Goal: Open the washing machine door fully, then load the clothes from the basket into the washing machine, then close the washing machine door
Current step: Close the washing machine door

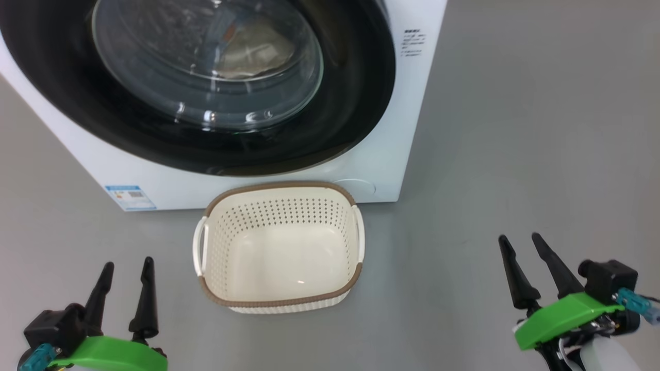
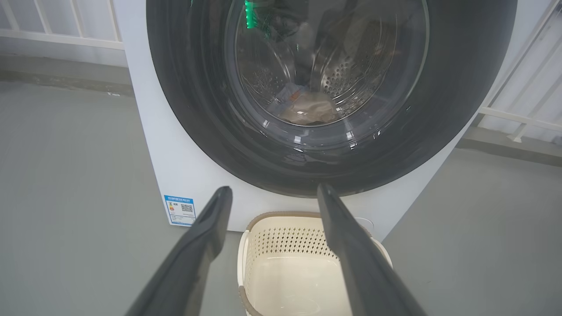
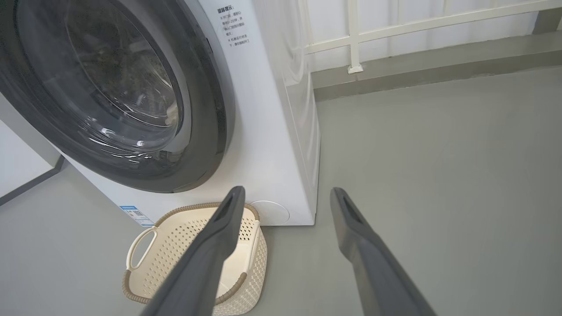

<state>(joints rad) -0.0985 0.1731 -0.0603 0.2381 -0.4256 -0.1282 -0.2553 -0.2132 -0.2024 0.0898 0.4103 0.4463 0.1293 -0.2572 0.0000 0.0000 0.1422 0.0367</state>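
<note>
The white washing machine (image 1: pixel 361 170) stands ahead with its black-rimmed round door (image 1: pixel 356 98) shut against the front. Through the glass window, light blue and cream clothes (image 1: pixel 252 49) lie inside the drum, also seen as clothes (image 2: pixel 303 107) in the left wrist view. On the floor before the machine sits the cream basket (image 1: pixel 281 301) with a brown rim, its inside bare. My left gripper (image 1: pixel 126 268) hovers open at the lower left, my right gripper (image 1: pixel 521 242) open at the lower right, both apart from the basket and holding nothing.
Grey floor (image 1: pixel 515 154) stretches to the right of the machine. A white railing (image 3: pixel 395 30) and a low ledge run along the wall behind. A blue label (image 1: pixel 130 197) marks the machine's lower left corner.
</note>
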